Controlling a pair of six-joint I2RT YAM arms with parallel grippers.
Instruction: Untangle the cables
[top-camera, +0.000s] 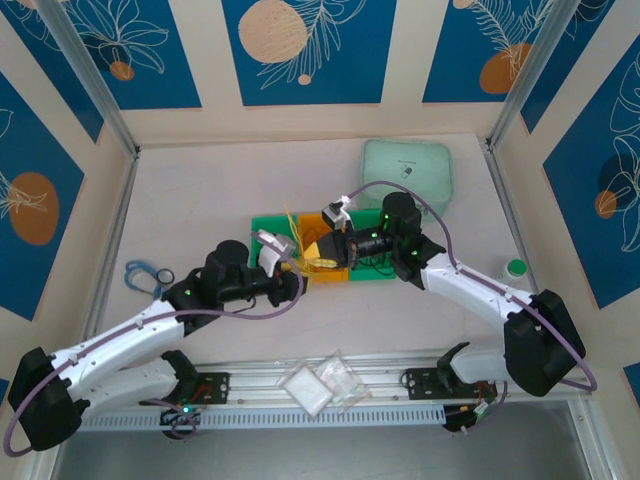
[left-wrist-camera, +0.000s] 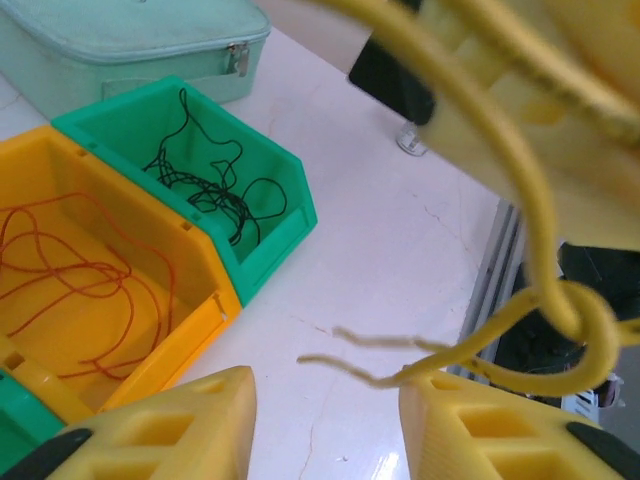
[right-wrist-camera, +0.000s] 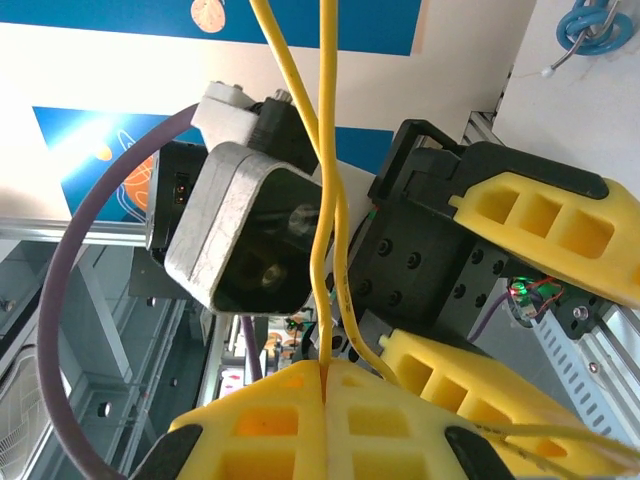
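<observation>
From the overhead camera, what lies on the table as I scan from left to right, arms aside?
coiled blue cable → bins → green-capped pot

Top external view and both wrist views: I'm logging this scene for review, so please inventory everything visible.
orange bin: one, table centre
green bins: two, flanking the orange bin
yellow cable: knotted strands, count unclear, above the bins
brown-orange cable: one tangle, in the orange bin
black cable: one tangle, in a green bin
case: one, mint green, back, right of centre
coiled cable: one, blue, left
clear packets: two, near edge
small container: one, white, green top, right edge
left gripper: yellow fingers, open
right gripper: yellow fingers, shut on the yellow cable
</observation>
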